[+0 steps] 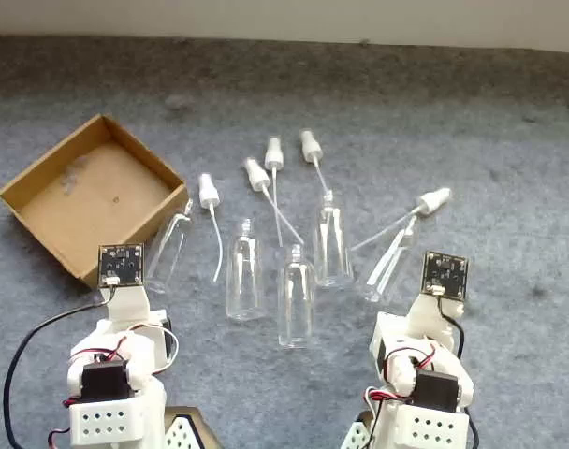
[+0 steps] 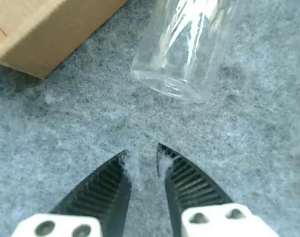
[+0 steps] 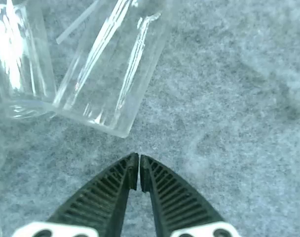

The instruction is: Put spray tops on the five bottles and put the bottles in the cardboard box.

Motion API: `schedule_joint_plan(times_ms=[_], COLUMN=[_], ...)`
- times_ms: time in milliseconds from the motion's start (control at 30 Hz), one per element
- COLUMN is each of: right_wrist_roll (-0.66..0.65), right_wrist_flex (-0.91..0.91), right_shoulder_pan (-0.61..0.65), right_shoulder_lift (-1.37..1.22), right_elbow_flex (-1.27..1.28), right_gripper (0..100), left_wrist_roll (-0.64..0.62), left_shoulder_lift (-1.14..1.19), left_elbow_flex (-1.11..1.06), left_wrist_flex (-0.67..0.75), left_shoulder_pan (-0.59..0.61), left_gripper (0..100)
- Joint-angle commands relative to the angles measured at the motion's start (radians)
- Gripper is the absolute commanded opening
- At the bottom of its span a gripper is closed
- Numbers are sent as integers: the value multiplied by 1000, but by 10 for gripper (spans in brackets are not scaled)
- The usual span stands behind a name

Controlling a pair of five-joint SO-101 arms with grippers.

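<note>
We are looking down on a grey fuzzy carpet (image 1: 509,140) that is running back to a pale wall (image 1: 284,19) at its far edge. The widest run of carpet is lying right of the bottles and beyond the spray tops. A brown open cardboard box (image 1: 88,201) is sitting far left, just beside the leftmost of five clear plastic bottles (image 1: 296,295). These are lying in a loose row between the arms and five white spray tops (image 1: 273,152) (thin tubes attached), none seated on a neck. The left gripper (image 2: 141,152) is hovering near that leftmost bottle's base, fingers slightly apart, gripping nothing. The right gripper (image 3: 139,158) is keeping its fingers almost together, empty, just short of the rightmost bottle.
</note>
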State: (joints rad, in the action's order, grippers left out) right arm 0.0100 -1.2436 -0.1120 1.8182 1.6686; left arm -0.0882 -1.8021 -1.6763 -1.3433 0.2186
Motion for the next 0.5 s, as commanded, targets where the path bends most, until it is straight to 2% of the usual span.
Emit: schedule_joint_plan(times_ms=[0,467], right_wrist_roll=[5,5], right_wrist_flex=[-2,13], right_shoulder_pan=[-4,-10], right_shoulder_lift=[8,8], right_elbow_flex=[130,127], right_gripper=[7,9], left_wrist_roll=[-6,-9], left_shoulder_lift=[-4,-4], left_elbow_flex=[-19,-19], left_wrist_flex=[-5,-5], left_shoulder_pan=[7,5], left_gripper=[24,24])
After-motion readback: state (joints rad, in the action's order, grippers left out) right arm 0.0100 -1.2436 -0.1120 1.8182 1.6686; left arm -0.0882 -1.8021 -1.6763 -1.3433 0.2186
